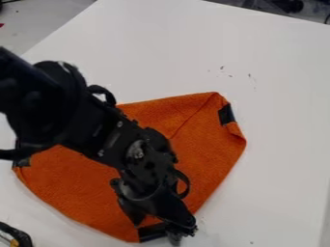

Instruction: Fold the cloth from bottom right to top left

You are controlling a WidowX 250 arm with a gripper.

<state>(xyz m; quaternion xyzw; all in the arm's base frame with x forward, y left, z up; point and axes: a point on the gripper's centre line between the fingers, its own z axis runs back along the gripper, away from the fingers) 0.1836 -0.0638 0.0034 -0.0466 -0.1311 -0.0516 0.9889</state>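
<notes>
The black gripper [158,228] hangs at the lower end of the orange cloth [71,185], over its bottom corner. Its fingers stand apart, and a bit of orange cloth shows between them. A black patch [151,233] marks that corner, right by the fingertips. The cloth lies spread on the table with a crease running down from its top right corner. Another black patch [226,114] is at the upper right, and a third is at the left edge. The arm crosses the cloth from the upper left and hides its middle and upper left part.
The white table [277,144] extends around the cloth, with small dark marks above and right of it. A black object with a yellow part [15,236] sits at the lower left corner. Dark items stand beyond the table's top right edge.
</notes>
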